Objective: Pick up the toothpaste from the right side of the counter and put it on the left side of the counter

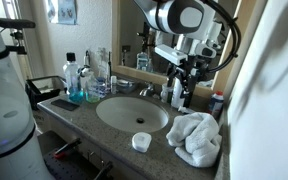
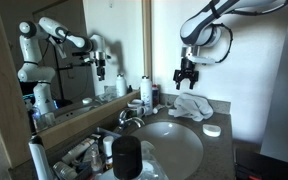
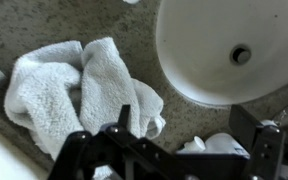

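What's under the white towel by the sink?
The towel lies crumpled on the counter, beside the sink. Only stone shows around its edges; the folds hide anything beneath.

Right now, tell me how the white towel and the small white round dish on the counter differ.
The towel is a big, soft, crumpled heap; the dish is small, round and neat-edged. The towel spreads over the end of the counter; the dish takes a small spot near its front edge. Shared: both are white and rest on the counter beside the sink.
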Motion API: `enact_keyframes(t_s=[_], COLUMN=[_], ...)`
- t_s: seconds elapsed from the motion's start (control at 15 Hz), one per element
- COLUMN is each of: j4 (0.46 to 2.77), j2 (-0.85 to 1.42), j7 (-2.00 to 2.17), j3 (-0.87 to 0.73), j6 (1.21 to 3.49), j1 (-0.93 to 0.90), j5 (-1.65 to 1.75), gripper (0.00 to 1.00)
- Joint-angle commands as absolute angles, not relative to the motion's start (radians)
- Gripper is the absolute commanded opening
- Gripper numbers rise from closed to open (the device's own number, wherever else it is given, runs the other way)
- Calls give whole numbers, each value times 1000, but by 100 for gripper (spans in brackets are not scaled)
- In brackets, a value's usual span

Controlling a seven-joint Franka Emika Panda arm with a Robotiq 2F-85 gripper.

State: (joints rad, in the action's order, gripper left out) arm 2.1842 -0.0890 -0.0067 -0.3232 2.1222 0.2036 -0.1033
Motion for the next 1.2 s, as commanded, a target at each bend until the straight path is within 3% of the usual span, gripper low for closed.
enact_keyframes(t_s=[0.0, 0.6, 1.13], j4=[2004, 1759, 1774], j2=[100, 401, 483], j7=[62, 267, 668], j3=[-310, -258, -291], j6=[2147, 2372, 2653], j1=[229, 314, 243], j5=[-289, -621, -592], gripper=[100, 100, 100])
